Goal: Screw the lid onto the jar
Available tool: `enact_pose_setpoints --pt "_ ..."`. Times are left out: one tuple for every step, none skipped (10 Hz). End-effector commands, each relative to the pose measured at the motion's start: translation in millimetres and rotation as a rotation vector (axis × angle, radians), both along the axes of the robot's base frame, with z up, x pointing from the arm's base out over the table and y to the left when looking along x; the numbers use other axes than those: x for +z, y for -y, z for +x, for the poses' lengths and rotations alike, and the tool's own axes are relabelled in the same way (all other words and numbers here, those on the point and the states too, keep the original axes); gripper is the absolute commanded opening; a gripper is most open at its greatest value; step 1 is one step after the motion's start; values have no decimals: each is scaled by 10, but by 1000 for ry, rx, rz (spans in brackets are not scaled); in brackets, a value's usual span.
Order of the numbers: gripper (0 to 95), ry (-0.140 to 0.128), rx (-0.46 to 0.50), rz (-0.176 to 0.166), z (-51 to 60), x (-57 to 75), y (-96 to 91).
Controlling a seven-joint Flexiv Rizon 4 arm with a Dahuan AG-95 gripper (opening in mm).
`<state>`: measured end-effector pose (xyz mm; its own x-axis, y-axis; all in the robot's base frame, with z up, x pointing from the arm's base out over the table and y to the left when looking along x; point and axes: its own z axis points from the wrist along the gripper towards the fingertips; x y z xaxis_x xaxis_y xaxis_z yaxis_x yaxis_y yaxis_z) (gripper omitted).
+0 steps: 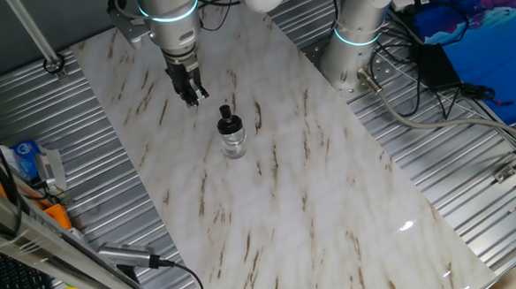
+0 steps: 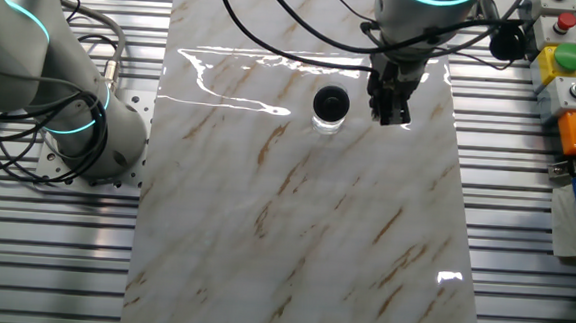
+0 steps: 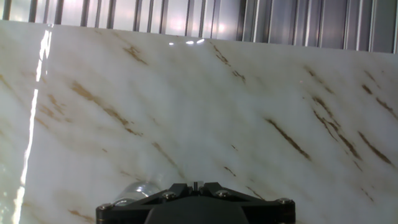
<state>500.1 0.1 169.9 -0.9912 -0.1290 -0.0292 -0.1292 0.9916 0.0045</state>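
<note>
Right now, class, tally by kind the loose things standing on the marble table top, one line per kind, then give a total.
Black lid: 1, sitting on top of the jar
Clear glass jar: 1, upright
Total: 2
The pincer hangs beside them, apart from both.

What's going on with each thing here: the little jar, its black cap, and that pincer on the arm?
jar: upright on the marble table, cap on it.
lid: sitting on top of the jar; how tightly it is screwed cannot be told.
pincer: beside the jar, apart from it, holding nothing; shut.
</note>
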Motion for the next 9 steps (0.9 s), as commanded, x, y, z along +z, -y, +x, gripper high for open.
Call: enact_pose_setpoints --pt "0 2 -5 3 0 2 -2" --pt "0 2 -3 2 0 2 -2" --pt "0 1 6 2 0 2 -2" --pt "0 1 29 3 0 2 -2" --pt "0 2 54 5 0 2 -2" --pt "0 3 73 10 0 2 -2" --pt "0 3 75 9 0 2 -2" --pt "0 1 80 8 0 2 -2" --pt "0 1 104 7 0 2 -2"
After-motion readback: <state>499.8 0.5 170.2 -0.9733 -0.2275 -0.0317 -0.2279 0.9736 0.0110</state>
